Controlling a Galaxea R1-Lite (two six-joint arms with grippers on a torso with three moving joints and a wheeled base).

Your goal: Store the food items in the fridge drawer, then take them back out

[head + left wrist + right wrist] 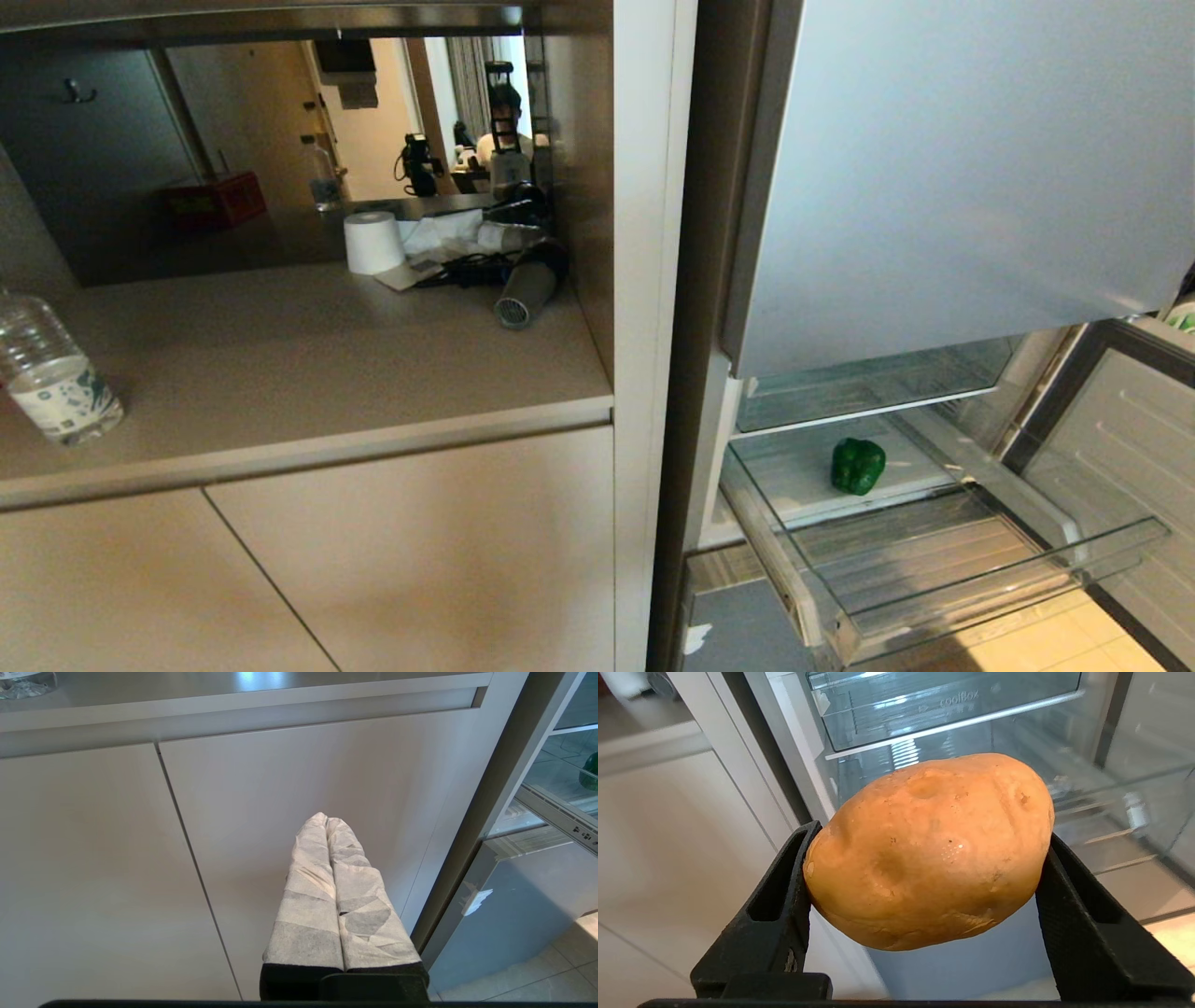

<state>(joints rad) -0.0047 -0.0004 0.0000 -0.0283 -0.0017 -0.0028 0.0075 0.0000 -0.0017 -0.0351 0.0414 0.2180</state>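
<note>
My right gripper (930, 833) is shut on a golden-brown potato (929, 854), which sits squeezed between the two black fingers. It hangs in front of the open fridge. The fridge drawer (1008, 579), a clear tray, is pulled out below the top door. A glossy green bell pepper (858, 465) lies towards the back of it and also shows at the edge of the left wrist view (591, 770). My left gripper (326, 819), its fingers wrapped in white tape, is shut on nothing in front of the beige cabinet. Neither arm shows in the head view.
The tall top fridge door (971, 168) hangs over the drawer, and a ribbed white door panel (1120, 467) stands open at the right. The lowest blue-grey front (738, 625) is below. On the counter (308, 355) stand a water bottle (51, 369), a paper roll (373, 241) and a hair dryer (527, 285).
</note>
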